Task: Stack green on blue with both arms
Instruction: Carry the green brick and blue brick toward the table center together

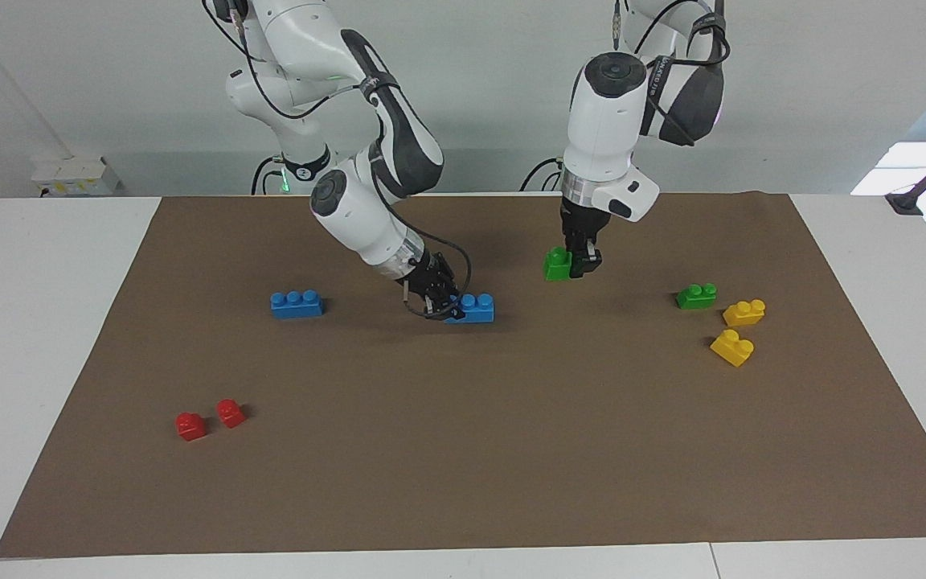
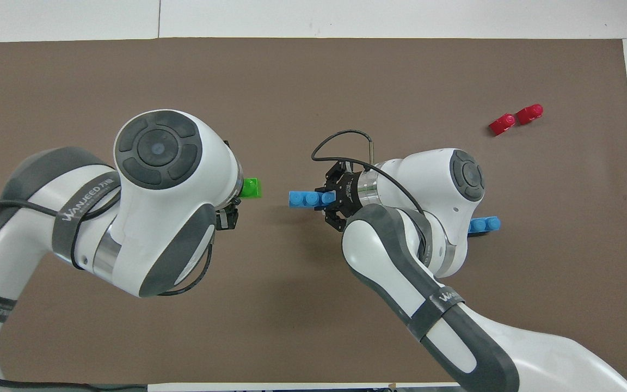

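Observation:
My left gripper (image 1: 576, 265) is shut on a green two-stud brick (image 1: 557, 264) and holds it well above the brown mat (image 1: 511, 450). In the overhead view the brick (image 2: 252, 188) pokes out from under the left arm. My right gripper (image 1: 447, 304) is shut on one end of a blue three-stud brick (image 1: 473, 307), low at the mat's middle; it also shows in the overhead view (image 2: 302, 199) beside that gripper (image 2: 325, 199). The held green brick is beside the held blue one, a short gap apart. A second green brick (image 1: 696, 296) lies toward the left arm's end.
A second blue brick (image 1: 297, 304) lies toward the right arm's end and shows partly in the overhead view (image 2: 485, 224). Two yellow bricks (image 1: 744, 312) (image 1: 732, 347) lie beside the loose green one. Two red bricks (image 1: 190, 425) (image 1: 230, 412) lie farther from the robots.

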### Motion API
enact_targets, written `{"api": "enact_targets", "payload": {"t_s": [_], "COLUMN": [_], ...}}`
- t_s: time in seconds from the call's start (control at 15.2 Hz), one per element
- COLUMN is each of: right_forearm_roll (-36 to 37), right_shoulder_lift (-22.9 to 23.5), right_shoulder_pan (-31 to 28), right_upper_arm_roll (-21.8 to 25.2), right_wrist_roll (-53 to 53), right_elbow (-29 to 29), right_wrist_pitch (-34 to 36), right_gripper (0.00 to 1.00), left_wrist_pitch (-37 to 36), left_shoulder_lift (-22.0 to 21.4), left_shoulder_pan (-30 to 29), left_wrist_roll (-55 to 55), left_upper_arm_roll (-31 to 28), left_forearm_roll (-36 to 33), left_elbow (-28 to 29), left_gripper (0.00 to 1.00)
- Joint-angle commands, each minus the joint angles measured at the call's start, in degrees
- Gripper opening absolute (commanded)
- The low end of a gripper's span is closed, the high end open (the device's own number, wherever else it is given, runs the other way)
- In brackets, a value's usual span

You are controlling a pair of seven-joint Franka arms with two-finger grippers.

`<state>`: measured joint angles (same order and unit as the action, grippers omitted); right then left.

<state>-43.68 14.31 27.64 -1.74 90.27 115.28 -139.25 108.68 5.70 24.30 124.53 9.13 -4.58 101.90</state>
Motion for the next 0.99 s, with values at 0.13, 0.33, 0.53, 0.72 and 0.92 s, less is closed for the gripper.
{"api": "enact_targets", "payload": {"t_s": [0.13, 0.33, 0.53, 0.72, 0.92], "right_forearm_roll": [-1.7, -1.7, -3.2, -5.3, -5.6], "right_shoulder_lift": [0.2, 1.2, 2.7, 3.9, 4.7], "right_shoulder_pan": [0.8, 0.8, 1.3, 2.6, 3.6], "right_upper_arm_roll": [0.2, 0.2, -0.1, -0.1, -0.1], "right_wrist_roll": [-1.4, -2.3, -3.6, -5.5, -5.5], "right_elbow": [1.6, 1.5, 1.4, 1.4, 1.4], "right_wrist_pitch": [-2.1, -2.4, -4.4, -6.3, -8.0], "right_gripper": [0.00, 0.00, 0.00, 0.00, 0.00], "left_wrist_pitch": [2.0, 3.6, 5.3, 7.1, 8.5], "left_shoulder_lift": [0.5, 0.3, 0.5, 1.5, 1.8], "left_shoulder_pan": [2.3, 2.5, 3.7, 4.6, 5.3], "left_wrist_roll": [1.9, 1.9, 2.0, 2.9, 3.3], "left_upper_arm_roll": [-0.5, -0.5, -0.5, -0.5, -0.5], "left_forearm_roll": [-1.4, -1.4, -1.4, -1.6, -1.6], "left_elbow": [1.1, 2.6, 4.2, 5.1, 5.8], "left_gripper": [0.00, 0.00, 0.00, 0.00, 0.00]}}
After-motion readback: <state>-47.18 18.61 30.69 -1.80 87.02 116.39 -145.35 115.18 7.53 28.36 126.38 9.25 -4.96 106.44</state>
